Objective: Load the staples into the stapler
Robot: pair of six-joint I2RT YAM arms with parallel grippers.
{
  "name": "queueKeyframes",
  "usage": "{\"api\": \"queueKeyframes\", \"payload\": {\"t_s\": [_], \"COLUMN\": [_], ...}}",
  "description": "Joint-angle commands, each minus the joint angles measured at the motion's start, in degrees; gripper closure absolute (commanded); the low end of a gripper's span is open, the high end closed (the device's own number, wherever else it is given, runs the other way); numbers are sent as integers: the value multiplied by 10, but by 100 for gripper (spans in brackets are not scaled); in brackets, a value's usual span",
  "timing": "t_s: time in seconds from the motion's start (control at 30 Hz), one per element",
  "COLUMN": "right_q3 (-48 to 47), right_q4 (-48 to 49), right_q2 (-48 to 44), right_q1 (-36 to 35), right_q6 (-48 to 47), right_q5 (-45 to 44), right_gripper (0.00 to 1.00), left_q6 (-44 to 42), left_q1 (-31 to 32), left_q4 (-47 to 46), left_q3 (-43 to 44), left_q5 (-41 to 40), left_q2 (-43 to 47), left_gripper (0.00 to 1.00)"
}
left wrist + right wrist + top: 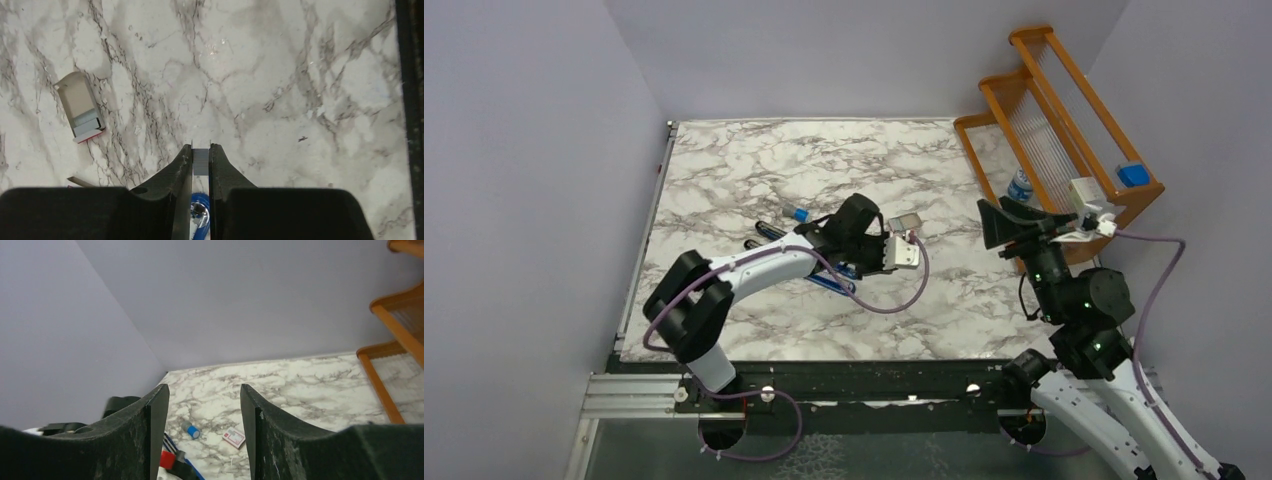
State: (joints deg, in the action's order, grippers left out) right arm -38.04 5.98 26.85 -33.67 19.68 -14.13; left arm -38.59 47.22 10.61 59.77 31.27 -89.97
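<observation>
The marble desk (pixel 754 170) has the blue stapler (pixel 200 215) in its middle, under the left arm. The right gripper (pixel 204 387) is up in the air on the right, wide and holding nothing. The small white box (pixel 82 112) lies open near the stapler. The left gripper (pixel 201 149) is pinched narrow on 1 grey strip of staples (pixel 200 162), right above the stapler. So I think the pick-up is done. The strip is not yet in the stapler, and then the stapler must be shut. I cannot tell if its tray is open.
</observation>
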Motion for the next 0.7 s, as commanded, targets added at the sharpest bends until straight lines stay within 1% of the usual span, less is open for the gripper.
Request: {"api": "queueKeyframes", "payload": {"t_s": [0.0, 0.1, 0.2, 0.37, 0.5, 0.6, 0.67], "right_q3": [-23, -38, -42, -44, -39, -37, -37], "right_q4": [-2, -26, -40, -65, -73, -77, -78], "right_q2": [-36, -34, -37, -42, -42, -37, -34], "right_q1": [1, 0, 0, 0, 0, 0, 0], "right_q6": [-37, -53, -58, -57, -52, -48, -46], "right_q5": [-14, -2, 3, -2, -9, -7, -5], "right_gripper": [42, 42, 42, 42, 41, 40, 40], "left_q6": [-145, -161, -166, -179, -176, -171, -168], "left_q1": [-1, -1, 0, 4, 7, 10, 10], "left_q4": [122, 189, 225, 240, 240, 240, 240], "left_q3": [94, 168, 220, 233, 230, 234, 236], "left_q5": [-72, -78, -88, -131, -133, -133, -132], "left_q2": [-95, -171, -220, -253, -259, -267, -267], "left_gripper": [100, 100, 99, 89, 79, 70, 62]}}
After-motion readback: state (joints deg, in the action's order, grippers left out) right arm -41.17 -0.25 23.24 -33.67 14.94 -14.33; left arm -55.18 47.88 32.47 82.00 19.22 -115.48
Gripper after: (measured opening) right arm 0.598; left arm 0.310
